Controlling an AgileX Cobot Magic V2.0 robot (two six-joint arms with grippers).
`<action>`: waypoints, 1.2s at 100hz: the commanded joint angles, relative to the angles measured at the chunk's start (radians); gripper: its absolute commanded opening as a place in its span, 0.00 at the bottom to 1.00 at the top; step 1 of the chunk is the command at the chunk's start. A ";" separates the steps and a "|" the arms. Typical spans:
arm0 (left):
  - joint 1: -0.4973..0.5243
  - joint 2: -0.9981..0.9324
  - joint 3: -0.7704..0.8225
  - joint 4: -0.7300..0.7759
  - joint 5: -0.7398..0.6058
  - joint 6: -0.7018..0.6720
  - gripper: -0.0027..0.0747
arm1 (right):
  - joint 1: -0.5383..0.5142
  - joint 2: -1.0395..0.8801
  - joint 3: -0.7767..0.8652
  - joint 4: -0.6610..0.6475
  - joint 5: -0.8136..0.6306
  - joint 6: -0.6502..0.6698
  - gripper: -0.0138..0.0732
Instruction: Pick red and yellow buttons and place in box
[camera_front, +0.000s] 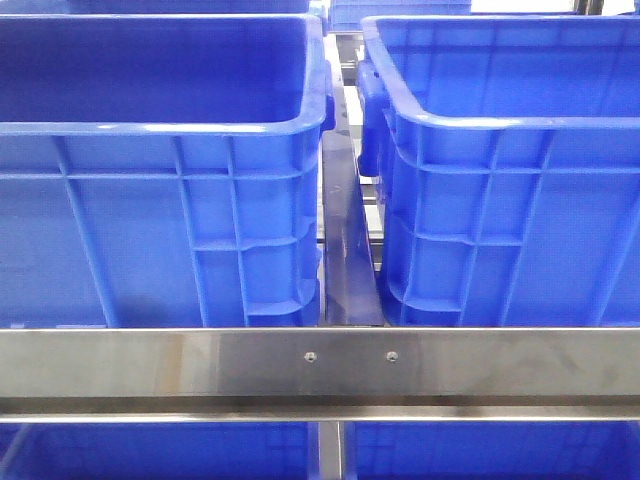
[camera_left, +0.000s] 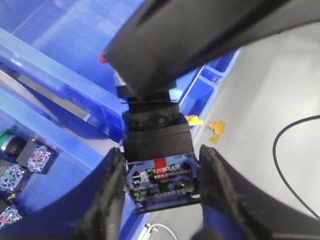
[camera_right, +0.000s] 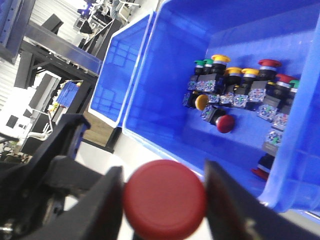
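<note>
A steel rail (camera_front: 320, 365) crosses in front of two blue crates (camera_front: 160, 170). The left gripper (camera_left: 160, 185) pinches a black push-button switch body (camera_left: 159, 150). The right gripper (camera_right: 162, 200) clamps a red mushroom button (camera_right: 165, 199) beside a crate of buttons (camera_right: 235, 92).

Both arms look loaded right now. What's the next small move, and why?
Probably carry the right gripper over the box and open it. Its fingers are shut on a red button held outside the rim, and the left gripper also grips a button block; neither is released yet.
</note>
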 joint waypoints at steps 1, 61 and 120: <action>-0.008 -0.031 -0.025 -0.022 -0.055 -0.008 0.01 | 0.002 -0.020 -0.040 0.072 0.040 -0.018 0.45; -0.008 -0.031 -0.025 -0.022 -0.058 -0.014 0.73 | 0.002 -0.020 -0.040 0.072 0.040 -0.056 0.36; 0.119 -0.208 0.149 -0.018 -0.134 -0.087 0.73 | 0.002 -0.021 -0.040 0.072 -0.089 -0.116 0.36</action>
